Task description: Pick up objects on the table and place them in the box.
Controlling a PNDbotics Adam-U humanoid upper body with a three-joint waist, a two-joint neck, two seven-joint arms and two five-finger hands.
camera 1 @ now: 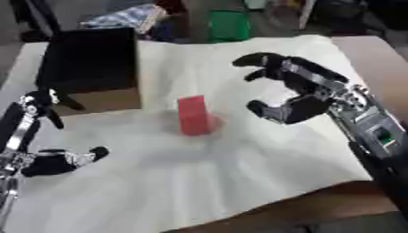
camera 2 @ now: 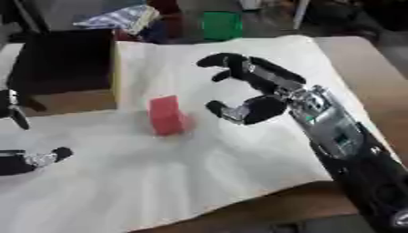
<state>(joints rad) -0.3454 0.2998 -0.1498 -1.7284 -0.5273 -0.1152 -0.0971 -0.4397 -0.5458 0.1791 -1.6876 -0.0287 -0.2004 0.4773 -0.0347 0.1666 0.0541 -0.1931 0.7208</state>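
Red block: one block, standing up on the white cloth near the middle of the surface. Nothing is touching it.
Where it sits: it is just in front of the box and a little to its right, with your right robot hand close by on its right side.
Right robot hand: it comes in from the right edge, up above the cloth. Your fingers are spread and bent a bit, the thumb is below them, and they make a wide open gap that faces the block. It holds nothing.
Left robot hand: it is at the left edge, up above the cloth. The fingers reach out toward the middle, and it is about half open. Part of the arm is cut off by the edge.
Box: one box, dark inside, brown on its front, at the far left of the surface. You cannot see what is in it.
Hard to see: the things behind the surface are only blurry shapes, one green.
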